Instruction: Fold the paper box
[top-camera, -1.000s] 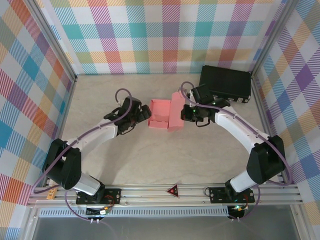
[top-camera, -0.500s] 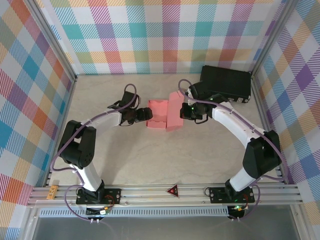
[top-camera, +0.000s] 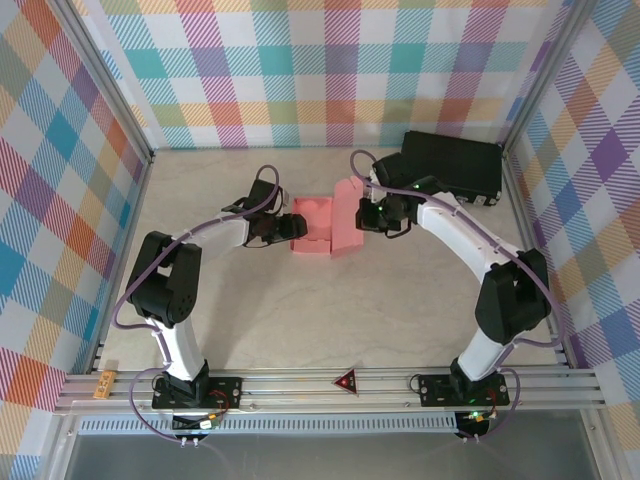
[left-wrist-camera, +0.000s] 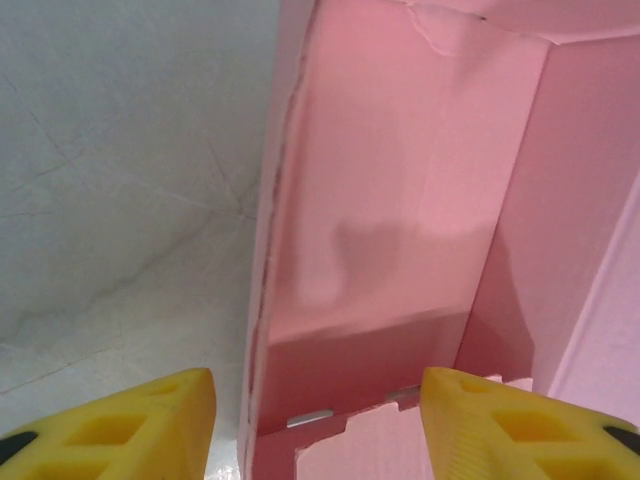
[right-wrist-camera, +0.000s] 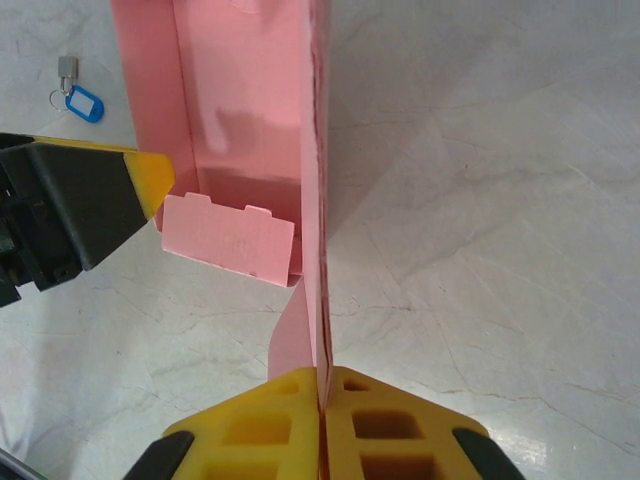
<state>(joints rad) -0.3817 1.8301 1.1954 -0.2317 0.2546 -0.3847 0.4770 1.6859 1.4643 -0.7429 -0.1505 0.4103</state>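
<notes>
The salmon-pink paper box (top-camera: 313, 222) lies partly folded in the middle of the table, an open tray with one tall panel standing along its right side. My right gripper (top-camera: 363, 215) is shut on the edge of that upright panel (right-wrist-camera: 318, 200), its yellow fingers pressed together around the thin card (right-wrist-camera: 322, 395). My left gripper (top-camera: 290, 230) is open at the box's left end (left-wrist-camera: 315, 425). The box's side wall (left-wrist-camera: 262, 330) stands between its fingers: one yellow fingertip (left-wrist-camera: 120, 425) is outside the wall, the other over a notched flap (left-wrist-camera: 360, 445) inside.
A black hard case (top-camera: 451, 165) lies at the back right, just behind the right arm. A small key on a blue tag (right-wrist-camera: 78, 101) rests on the table beyond the box. Plaid walls enclose the table on three sides.
The left gripper has come in closer to the box's left end and the left arm's elbow has swung back. The right gripper has barely moved, keeping the panel upright.
</notes>
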